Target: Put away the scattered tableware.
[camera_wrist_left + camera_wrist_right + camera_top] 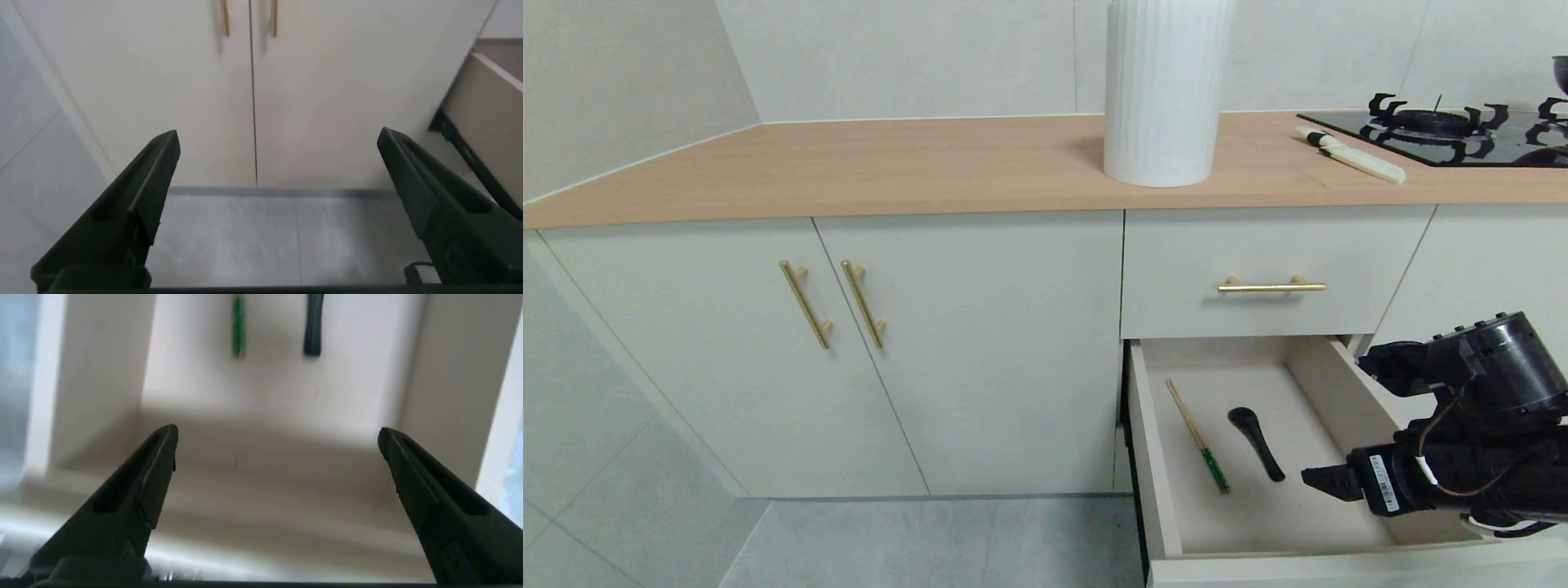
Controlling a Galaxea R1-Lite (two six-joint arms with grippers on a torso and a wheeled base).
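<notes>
The chopsticks [1197, 437] are lying on the floor of the open drawer [1156, 457], a pale pair with green tips pointing towards the drawer's front. The spoon [1256, 443], black, is lying just beside them on the robot's right, apart from them and roughly parallel, with its bowl towards the back. In the right wrist view the green tips [238, 327] and the spoon's handle [313, 325] are showing past the drawer's front wall [245, 498].

The right end effector [278, 437] is hanging over the front of the drawer with its fingers spread wide and nothing between them. The right arm [1486, 441] is reaching in across the drawer's right front corner, well clear of both the chopsticks and the spoon.

A knife [1352, 155], cream-coloured, is lying on the worktop [890, 163] just beside the near left corner of the hob [1445, 135]. A tall white ribbed vase [1161, 90] is standing upright on the worktop to the left of the knife, well apart from it.

Above the open drawer an upper drawer [1258, 245] is sitting shut, with a gold handle [1272, 286] across its front. To the left, two cupboard doors [980, 351] are closed, their gold handles side by side.

The left end effector [278, 139] is also spread wide and holding nothing, facing the lower part of the doors [253, 90] and the grey floor [270, 237], with the drawer's side [482, 106] showing at one edge of its view.
</notes>
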